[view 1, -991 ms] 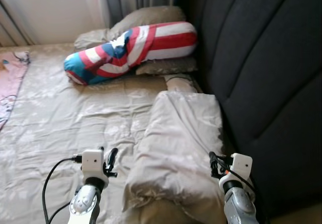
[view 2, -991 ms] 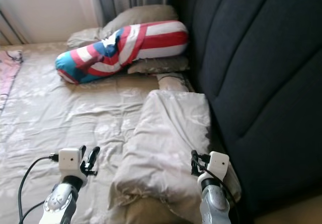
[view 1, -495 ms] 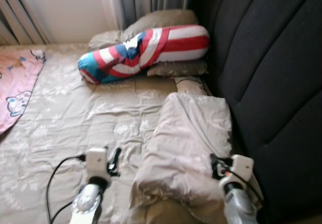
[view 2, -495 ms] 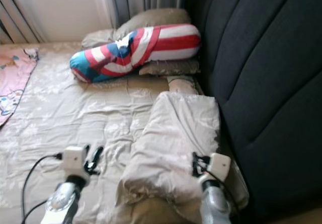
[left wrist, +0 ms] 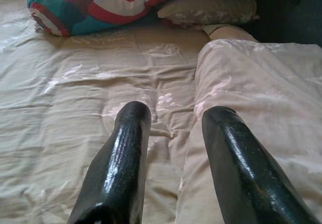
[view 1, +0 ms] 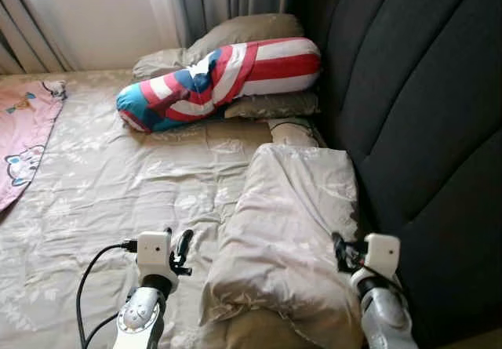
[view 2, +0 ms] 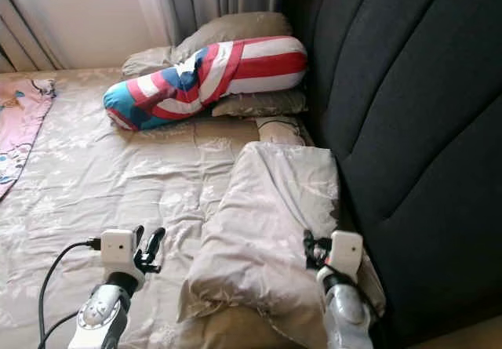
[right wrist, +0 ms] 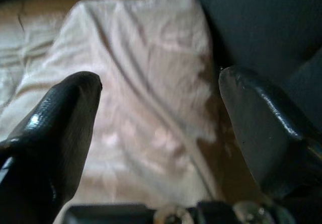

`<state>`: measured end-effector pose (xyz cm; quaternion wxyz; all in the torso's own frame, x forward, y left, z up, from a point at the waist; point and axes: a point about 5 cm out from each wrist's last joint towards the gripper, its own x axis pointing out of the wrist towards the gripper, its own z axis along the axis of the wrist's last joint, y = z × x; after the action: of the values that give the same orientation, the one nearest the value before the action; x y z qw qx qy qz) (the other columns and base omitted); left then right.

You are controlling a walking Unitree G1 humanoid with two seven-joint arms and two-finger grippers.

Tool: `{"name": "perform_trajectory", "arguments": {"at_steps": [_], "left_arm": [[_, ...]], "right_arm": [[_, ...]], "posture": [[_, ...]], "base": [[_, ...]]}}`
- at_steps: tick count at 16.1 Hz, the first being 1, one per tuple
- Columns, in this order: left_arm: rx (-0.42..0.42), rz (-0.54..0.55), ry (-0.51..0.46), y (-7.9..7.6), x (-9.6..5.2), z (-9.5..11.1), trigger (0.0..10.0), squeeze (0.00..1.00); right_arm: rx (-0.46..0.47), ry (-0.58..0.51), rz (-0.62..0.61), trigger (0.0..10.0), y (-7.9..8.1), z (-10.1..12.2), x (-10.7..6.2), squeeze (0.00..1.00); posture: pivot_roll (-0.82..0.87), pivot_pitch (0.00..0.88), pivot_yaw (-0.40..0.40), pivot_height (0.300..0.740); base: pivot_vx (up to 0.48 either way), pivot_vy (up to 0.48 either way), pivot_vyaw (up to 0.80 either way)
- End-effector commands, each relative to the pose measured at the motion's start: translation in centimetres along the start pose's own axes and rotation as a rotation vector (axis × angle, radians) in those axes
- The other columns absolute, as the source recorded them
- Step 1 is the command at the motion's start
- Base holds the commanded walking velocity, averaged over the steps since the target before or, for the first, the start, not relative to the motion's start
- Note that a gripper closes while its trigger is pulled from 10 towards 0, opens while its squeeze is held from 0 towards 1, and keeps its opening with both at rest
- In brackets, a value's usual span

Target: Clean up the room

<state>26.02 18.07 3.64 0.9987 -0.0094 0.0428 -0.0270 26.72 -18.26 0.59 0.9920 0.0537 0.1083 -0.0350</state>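
On bed (view 1: 118, 192) | left hand (left wrist: 173, 126) open | right hand (right wrist: 161, 98) open over folded duvet (view 1: 290, 231)

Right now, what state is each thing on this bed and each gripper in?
Folded blanket: bunched lengthwise beside the headboard.
Striped bolster: lying across beige pillows.
Pink blanket: spread flat at the bed's edge.
Sheet: wrinkled.
Left gripper: open, empty.
Right gripper: open, empty.

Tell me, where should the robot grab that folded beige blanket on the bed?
Probably by the two long sides of the folded beige floral blanket, near its closest end. It lies lengthwise along the dark padded headboard, and the open left gripper and open right gripper already flank it, one on each side. Coming in from both sides suits its thick, soft, rounded fold.
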Motion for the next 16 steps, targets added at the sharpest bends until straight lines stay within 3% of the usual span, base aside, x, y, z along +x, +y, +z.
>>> {"name": "perform_trajectory", "arguments": {"at_steps": [1, 4, 7, 11, 16], "left_arm": [[-0.025, 0.009, -0.014, 0.0, 0.2, 0.3, 10.0, 0.0], [-0.039, 0.001, -0.021, -0.6, 0.6, 0.5, 10.0, 0.0], [-0.028, 0.004, -0.02, -0.5, 0.6, 0.5, 10.0, 0.0], [-0.042, 0.016, -0.021, -0.2, 0.5, 0.5, 10.0, 0.0], [-0.042, 0.014, -0.013, 0.0, 0.5, 0.2, 10.0, 0.0]], "right_arm": [[-0.023, -0.03, 0.011, 10.0, -0.4, 0.5, -0.1, 0.0], [-0.043, -0.025, 0.025, 10.0, -0.4, 0.5, -0.1, 0.0], [-0.037, -0.024, 0.032, 10.0, 0.0, 0.5, -0.1, 0.0], [-0.037, -0.011, 0.056, 10.0, 0.5, 0.3, -0.1, 0.0], [-0.039, -0.01, 0.148, 10.0, 1.7, 0.2, -0.3, 0.0]], "posture": [[-0.04, 0.04, -0.008, 0.74], [-0.04, 0.039, -0.012, 0.74], [-0.04, 0.038, -0.011, 0.74], [-0.04, 0.038, -0.011, 0.74], [-0.04, 0.033, -0.011, 0.74]], "base": [[0.0, 0.0, 0.0], [0.0, 0.0, 0.0], [0.0, -0.317, 0.0], [0.0, 0.0, 0.0], [0.0, 0.0, 0.0]]}}
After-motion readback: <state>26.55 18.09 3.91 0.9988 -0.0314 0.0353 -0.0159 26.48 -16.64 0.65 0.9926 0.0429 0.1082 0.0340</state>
